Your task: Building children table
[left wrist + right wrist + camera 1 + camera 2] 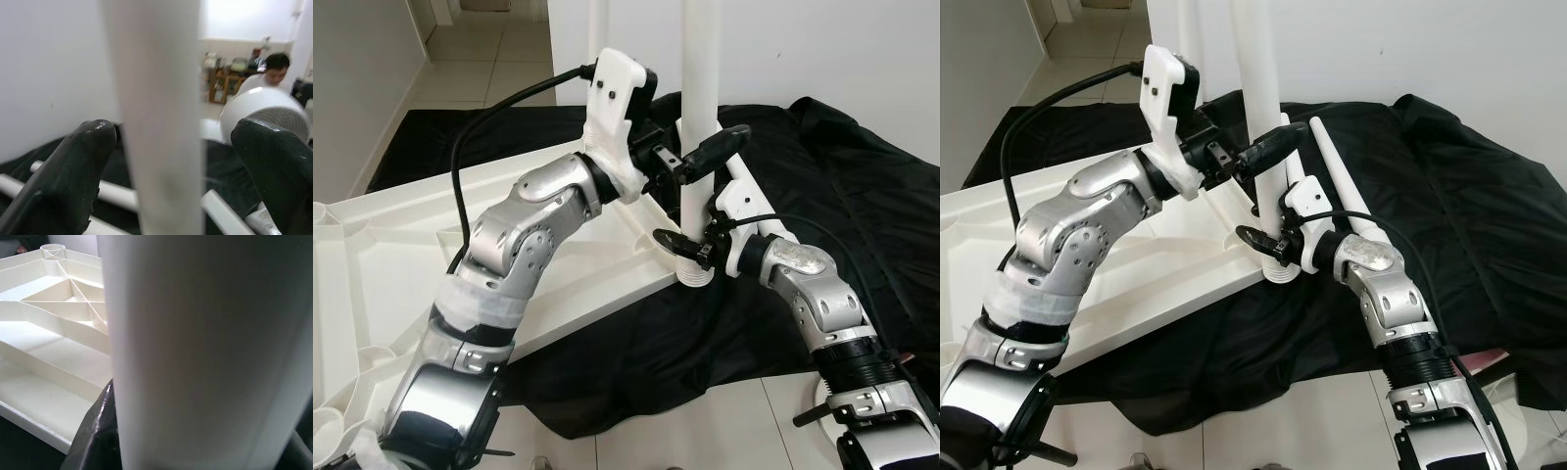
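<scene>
tabletops counted: 1 [401,245] | upright legs counted: 2 [703,98] | loose legs lying on cloth: 2 [1344,186] | black cloths: 1 [1449,196] | grippers seen: 2 [690,162] [690,245] | persons seen: 1 [266,73]

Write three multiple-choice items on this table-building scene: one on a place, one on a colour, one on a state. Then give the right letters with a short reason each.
1. Where does the upright white leg stand?
A. At the corner of the upside-down tabletop
B. Flat on the tiled floor
C. On a chair seat

2. What colour is the cloth spread under the parts?
A. Red
B. Black
C. Yellow

3. How does the left gripper stand to the leg?
A. Hanging idle at the robot's side
B. Fingers either side of the leg, higher up than the right gripper
C. Lying on the floor

Answers:
1 A: the leg's foot sits at the tabletop's near corner.
2 B: the cloth is plainly black.
3 B: the left wrist view shows the leg between both fingers, and the eye views put that gripper above the right one.
</scene>
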